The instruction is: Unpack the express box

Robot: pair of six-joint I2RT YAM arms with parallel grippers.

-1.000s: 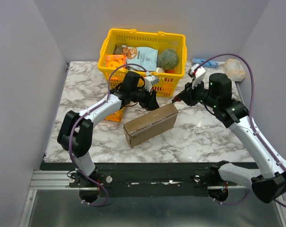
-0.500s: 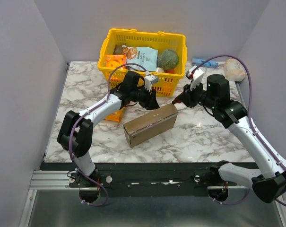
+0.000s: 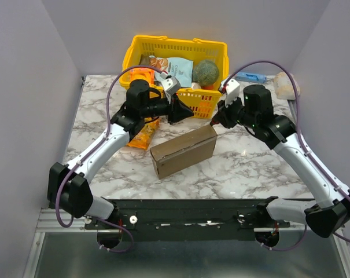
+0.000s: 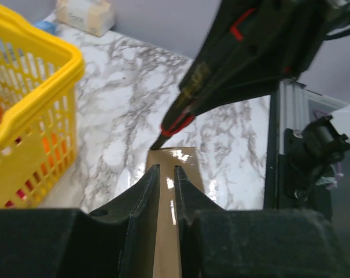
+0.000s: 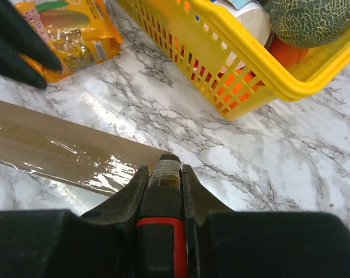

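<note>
Marble table (image 3: 250, 168), yellow basket (image 3: 176, 43) at the back. The box (image 3: 183, 152) stands on its long narrow side at mid-table, just in front of the basket. Its long axis runs diagonally, near-left to far-right, lid shut with glossy tape along the top. No print shows on the box. The orange snack bag (image 3: 144, 136) beside it carries a mango picture, lettering too small to read. Left gripper (image 3: 184, 111) hovers by the basket front above the box, fingers (image 4: 144, 186) a narrow slit apart, holding nothing. Right gripper (image 3: 214, 122) is clamped on a small red-and-dark tool (image 5: 165, 171), its tip touching the box's far-right end.
</note>
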